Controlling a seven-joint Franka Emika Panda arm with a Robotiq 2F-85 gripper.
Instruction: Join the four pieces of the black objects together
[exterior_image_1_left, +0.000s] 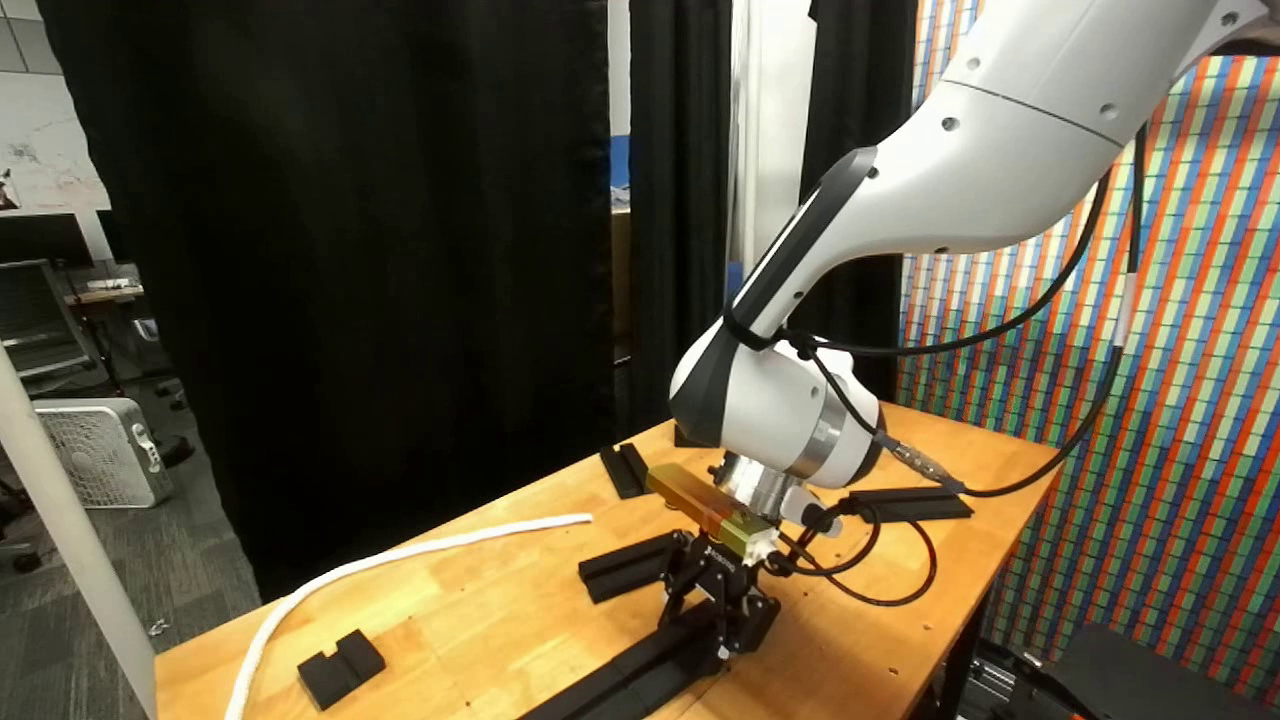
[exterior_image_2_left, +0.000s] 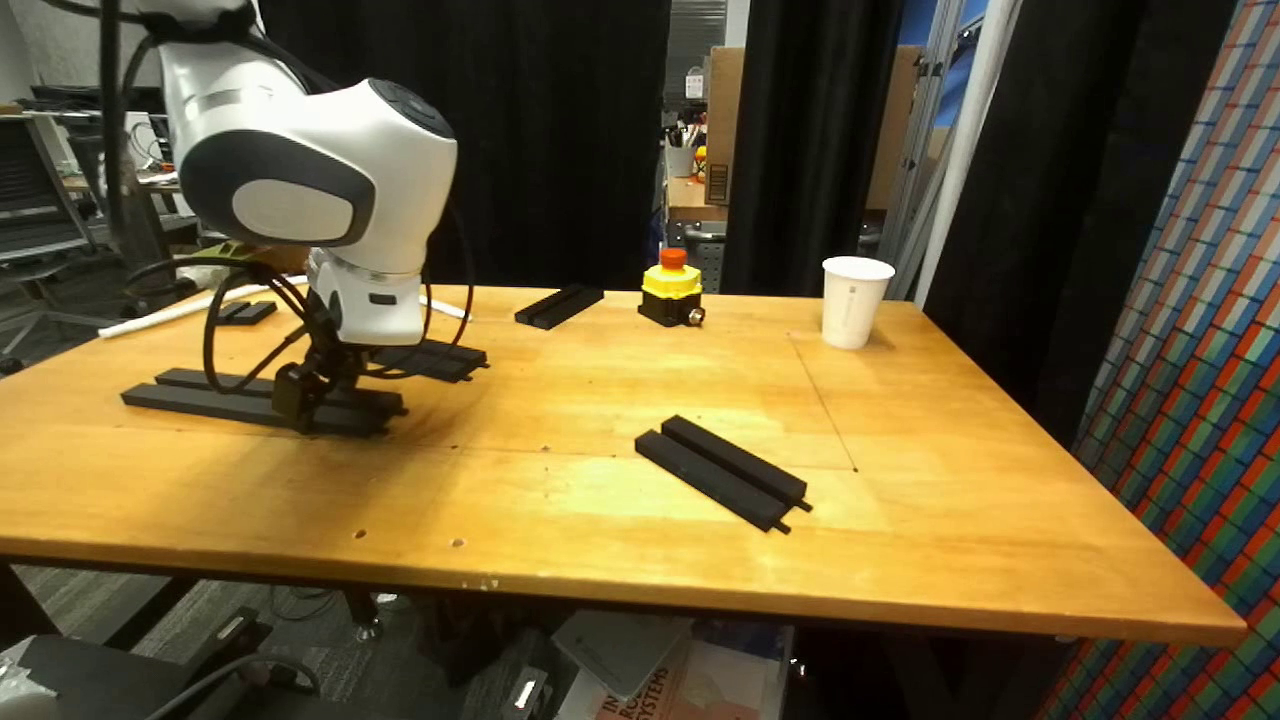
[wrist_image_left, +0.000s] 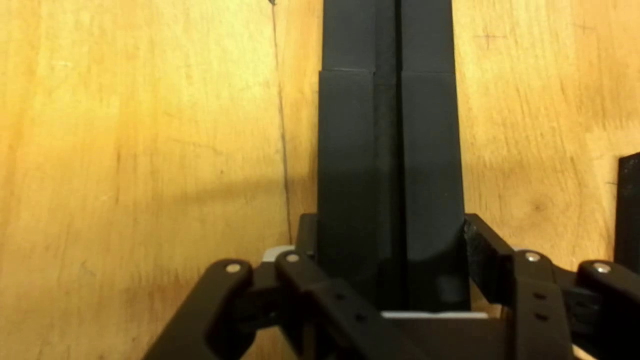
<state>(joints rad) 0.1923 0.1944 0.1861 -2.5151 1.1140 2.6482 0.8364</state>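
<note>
The gripper (wrist_image_left: 390, 237) is clamping a black bar (wrist_image_left: 432, 130), which is meeting another bar (wrist_image_left: 348, 35) end to end on the wooden table (exterior_image_2_left: 560, 400); more bars (exterior_image_2_left: 735, 455) are lying apart. Black curtains (exterior_image_1_left: 350, 250) are hanging behind it.

Two grooved matte-black bars (wrist_image_left: 385, 150) are butted end to end, laid flat; a third bar (exterior_image_1_left: 626, 570) is set near them, and a pronged fourth bar (exterior_image_2_left: 712, 474) is placed well apart.

Gripper (exterior_image_2_left: 318, 404) down at the black strip (exterior_image_2_left: 232, 407). I see 1 black bar (exterior_image_2_left: 712, 479) alone toward the front, 1 upright white cup (exterior_image_2_left: 856, 304).
</note>
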